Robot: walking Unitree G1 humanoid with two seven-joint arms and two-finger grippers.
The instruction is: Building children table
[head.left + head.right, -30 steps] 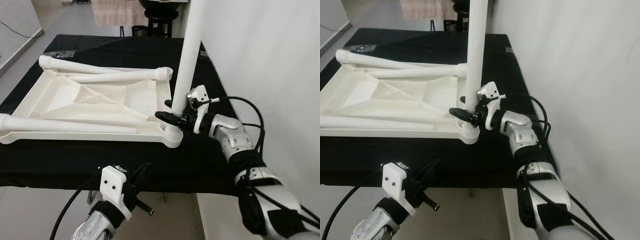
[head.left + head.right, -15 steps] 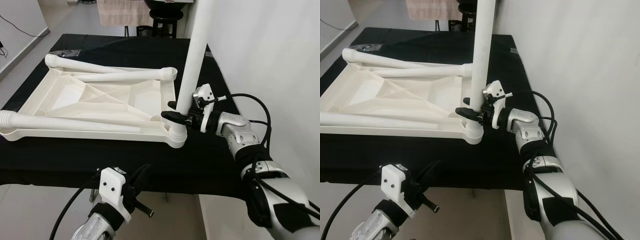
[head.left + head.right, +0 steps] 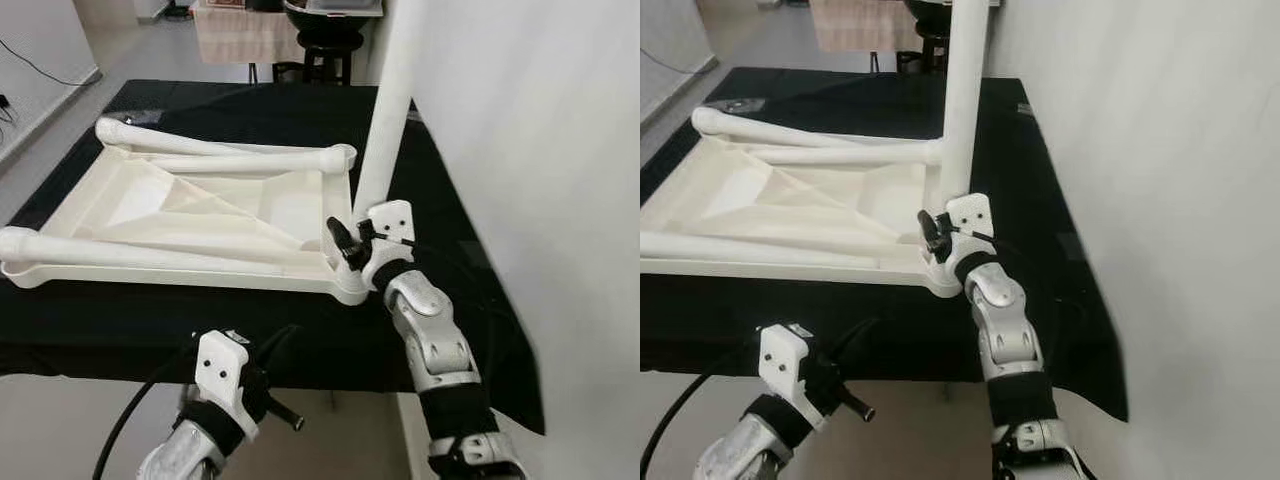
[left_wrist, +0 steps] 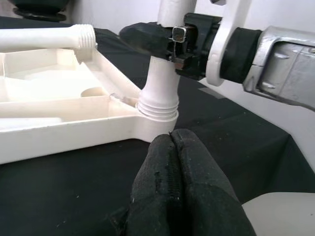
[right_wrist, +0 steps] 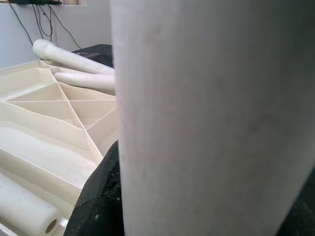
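Fingers of my right gripper (image 3: 349,243) clamp the upright leg (image 3: 385,128) above the tabletop (image 3: 180,205) corner; left gripper (image 4: 181,189) closed, idle.

You've got a black-draped table (image 3: 250,330) ahead, a plain white wall (image 3: 540,130) running down your right, grey floor (image 3: 150,50) beyond, a dark stool (image 3: 325,55) and a hanging beige cloth (image 3: 240,35) at the far end.
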